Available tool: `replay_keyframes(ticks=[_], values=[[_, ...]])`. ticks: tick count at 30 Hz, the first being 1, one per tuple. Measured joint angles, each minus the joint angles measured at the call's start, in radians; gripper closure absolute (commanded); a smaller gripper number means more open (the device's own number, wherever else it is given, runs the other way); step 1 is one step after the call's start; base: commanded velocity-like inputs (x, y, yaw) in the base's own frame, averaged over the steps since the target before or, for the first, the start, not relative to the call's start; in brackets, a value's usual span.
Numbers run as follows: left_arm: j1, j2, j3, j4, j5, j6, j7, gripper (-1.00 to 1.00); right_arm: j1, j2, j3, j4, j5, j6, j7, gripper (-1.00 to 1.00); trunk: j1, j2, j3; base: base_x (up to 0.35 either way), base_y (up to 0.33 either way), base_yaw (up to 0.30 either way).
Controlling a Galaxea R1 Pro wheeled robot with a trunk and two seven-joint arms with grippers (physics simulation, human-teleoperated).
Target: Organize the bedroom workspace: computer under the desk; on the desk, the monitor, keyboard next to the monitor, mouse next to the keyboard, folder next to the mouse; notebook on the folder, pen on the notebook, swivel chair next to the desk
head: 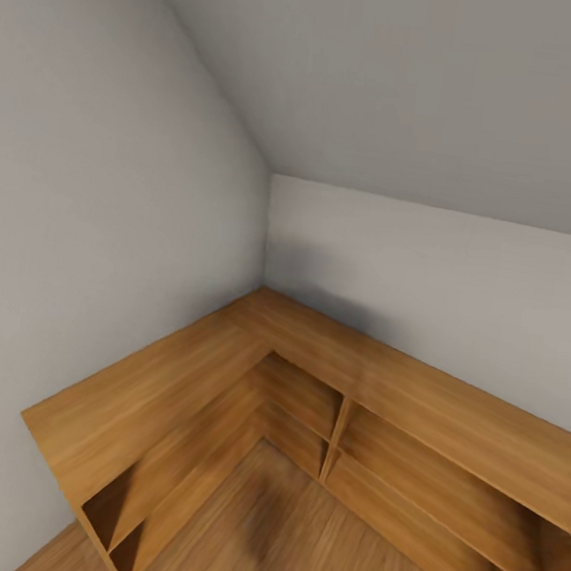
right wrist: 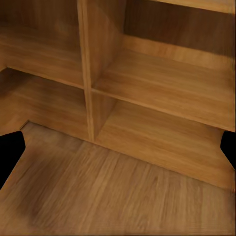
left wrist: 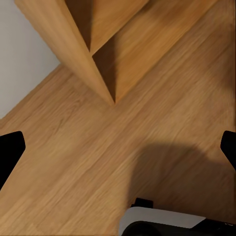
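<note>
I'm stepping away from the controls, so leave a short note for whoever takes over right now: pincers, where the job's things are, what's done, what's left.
Left pincer: open, holding nothing, hanging over bare wooden floor.
Right pincer: open, holding nothing, facing the low wooden shelf unit.
The head view looks into a room corner with that L-shaped shelf unit against grey walls.
The desk, computer, monitor, keyboard, mouse, folder, notebook, pen and chair are not in front of the cameras, so nothing can be confirmed as done.
Left: turn away from this corner, find the desk, then work through every step.
</note>
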Motion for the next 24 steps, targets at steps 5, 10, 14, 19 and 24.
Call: replay_keyframes(ticks=[5,10,14,19,24], values=[[0.000,0.001,0.002,0.000,0.000,-0.007,0.001,-1.00,0.000,-0.001,0.000,0.000,0.000,0.000,0.002,-1.00,0.000,0.000,0.000,0.000,0.000,-0.300],[0.000,0.000,0.002,0.000,0.000,-0.008,0.001,-1.00,0.000,-0.001,0.001,0.000,0.000,0.001,0.002,-1.00,0.000,0.000,0.000,0.000,0.000,-0.300],[0.000,0.000,0.001,0.000,0.000,-0.007,0.001,-1.00,0.000,0.000,0.001,0.000,0.000,0.001,0.004,-1.00,0.000,0.000,0.000,0.003,0.018,-0.300],[0.000,0.000,-0.002,0.000,-0.001,-0.007,0.001,-1.00,0.000,0.001,0.001,0.000,0.000,0.002,0.005,-1.00,0.000,0.000,0.000,0.131,0.144,-0.300],[0.000,0.000,-0.004,0.000,-0.002,-0.007,0.000,-1.00,0.000,0.001,0.001,0.000,0.000,0.002,0.005,-1.00,0.000,0.000,0.000,0.237,0.213,-0.300]])
